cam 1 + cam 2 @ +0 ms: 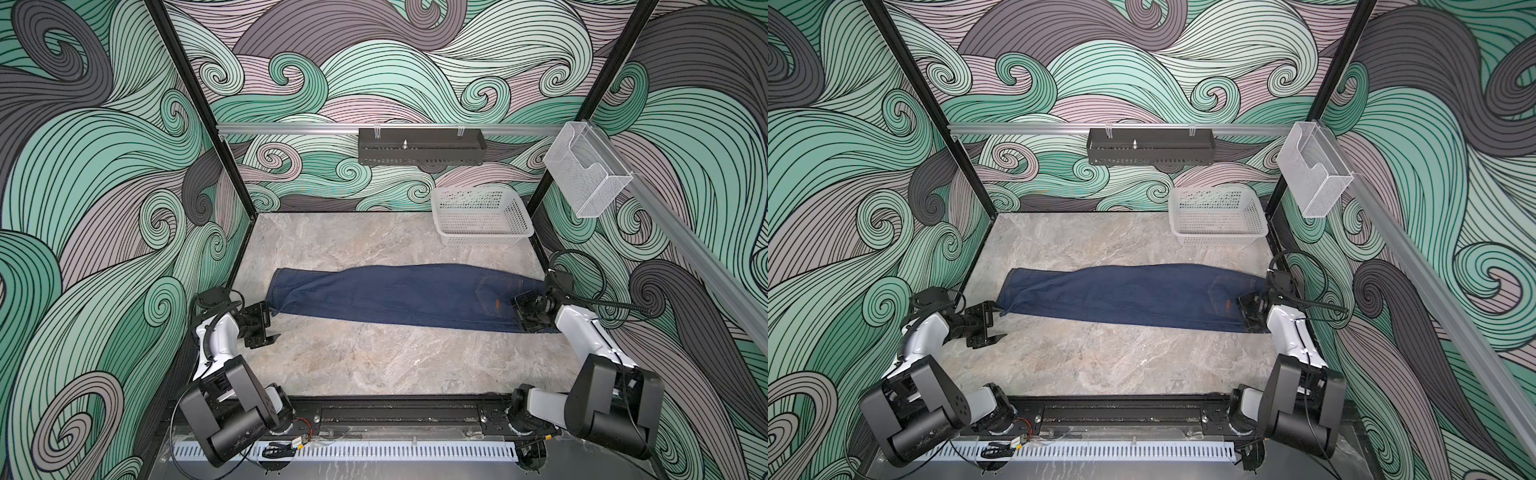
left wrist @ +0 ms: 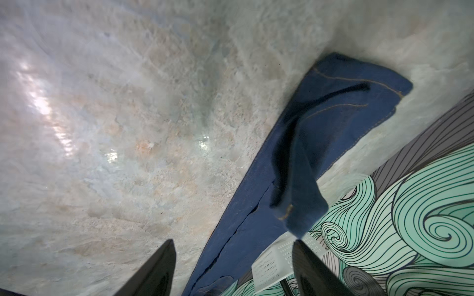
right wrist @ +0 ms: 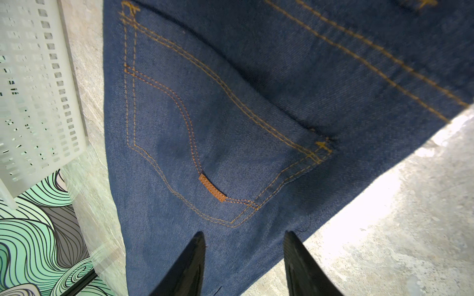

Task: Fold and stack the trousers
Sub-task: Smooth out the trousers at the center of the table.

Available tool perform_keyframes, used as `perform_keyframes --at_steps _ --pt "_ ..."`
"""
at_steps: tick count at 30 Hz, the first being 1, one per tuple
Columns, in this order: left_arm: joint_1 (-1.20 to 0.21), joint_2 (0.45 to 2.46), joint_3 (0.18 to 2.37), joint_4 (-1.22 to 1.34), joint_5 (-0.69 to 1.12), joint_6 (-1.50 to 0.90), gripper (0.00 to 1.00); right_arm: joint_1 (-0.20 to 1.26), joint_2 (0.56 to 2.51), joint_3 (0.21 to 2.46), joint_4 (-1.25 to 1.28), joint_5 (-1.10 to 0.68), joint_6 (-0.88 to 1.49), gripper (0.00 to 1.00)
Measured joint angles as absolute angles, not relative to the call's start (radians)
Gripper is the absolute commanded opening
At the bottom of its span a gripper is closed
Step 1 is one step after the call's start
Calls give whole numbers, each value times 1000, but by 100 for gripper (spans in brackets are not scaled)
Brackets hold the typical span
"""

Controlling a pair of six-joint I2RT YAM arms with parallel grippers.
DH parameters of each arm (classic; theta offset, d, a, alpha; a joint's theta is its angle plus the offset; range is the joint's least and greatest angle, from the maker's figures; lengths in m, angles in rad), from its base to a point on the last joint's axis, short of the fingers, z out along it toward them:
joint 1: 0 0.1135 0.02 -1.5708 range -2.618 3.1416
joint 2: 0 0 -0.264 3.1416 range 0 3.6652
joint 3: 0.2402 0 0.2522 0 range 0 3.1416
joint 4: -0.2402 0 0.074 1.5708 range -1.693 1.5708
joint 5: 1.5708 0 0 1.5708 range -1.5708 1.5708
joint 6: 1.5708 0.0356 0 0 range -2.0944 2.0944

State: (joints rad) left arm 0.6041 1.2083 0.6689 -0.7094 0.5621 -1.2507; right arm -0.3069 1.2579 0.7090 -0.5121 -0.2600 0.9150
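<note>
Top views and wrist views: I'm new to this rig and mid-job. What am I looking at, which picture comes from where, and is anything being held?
Two robot arms stand at the near edge of a marble-look table. The two wide pictures come from one camera head above, looking down on everything. The two close pictures come from cameras on the arms' wrists; the black prongs in them are that arm's gripper fingers. The dark blue jeans lie stretched out on the table, with the leg ends toward the left gripper. The waist end, with a back pocket and its brown tag, is under the right gripper. A white perforated basket sits in the far right corner. Both grippers have their jaws apart and neither looks to be pinching cloth, though a hem corner seems to reach one left finger.
</note>
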Motion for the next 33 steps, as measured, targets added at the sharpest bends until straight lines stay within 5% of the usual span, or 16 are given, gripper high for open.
perform_keyframes --at_steps 11,24,28,33 --pt "593 1224 621 -529 595 -1476 75 -307 1264 709 -487 -271 914 50" --pt "575 1299 620 -395 535 -1534 31 -307 1279 709 -471 -280 913 49" --pt "565 1341 621 -342 530 -1547 2 -307 1279 709 -471 -285 912 49" --pt "559 1360 676 -327 518 -1535 0 -307 1279 709 -474 -290 903 49"
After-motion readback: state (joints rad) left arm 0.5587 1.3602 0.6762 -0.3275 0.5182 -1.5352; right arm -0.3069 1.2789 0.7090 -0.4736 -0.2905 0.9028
